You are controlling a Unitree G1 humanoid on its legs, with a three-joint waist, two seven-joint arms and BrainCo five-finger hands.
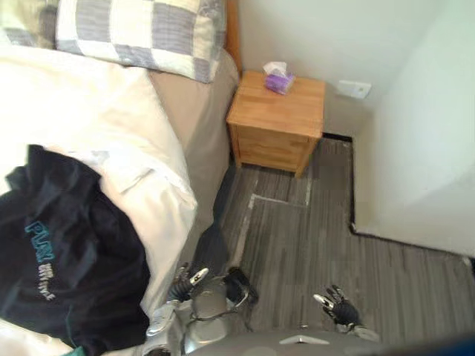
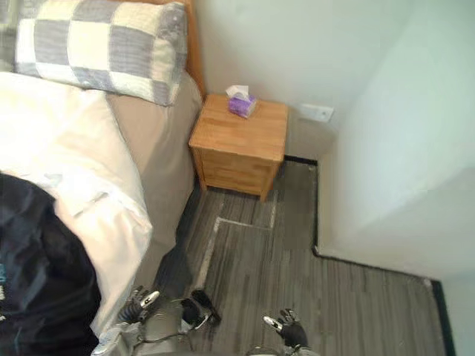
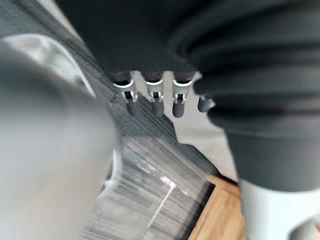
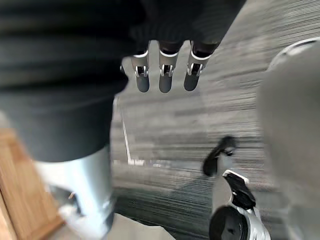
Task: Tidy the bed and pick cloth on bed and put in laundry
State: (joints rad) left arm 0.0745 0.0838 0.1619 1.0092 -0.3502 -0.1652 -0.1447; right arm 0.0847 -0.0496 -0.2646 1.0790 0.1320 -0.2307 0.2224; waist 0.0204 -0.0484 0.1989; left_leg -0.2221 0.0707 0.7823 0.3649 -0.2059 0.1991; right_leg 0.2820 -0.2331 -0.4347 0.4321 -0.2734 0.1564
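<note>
Dark cloth (image 2: 35, 285) on bed (image 2: 70, 144) lower left; checked pillow (image 2: 96, 46) at head; tissue box (image 2: 241, 103) on nightstand (image 2: 239, 141).

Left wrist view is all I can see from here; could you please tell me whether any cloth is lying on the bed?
Observer: Yes, a dark garment lies crumpled on the white duvet, near the bed's side edge.
Operator: Thank you. Is the right hand busy?
Observer: No, the right hand hangs over the grey floor, its fingers straight and holding nothing.
Operator: And what is at the head of the bed?
Observer: A checked pillow lies there.
</note>
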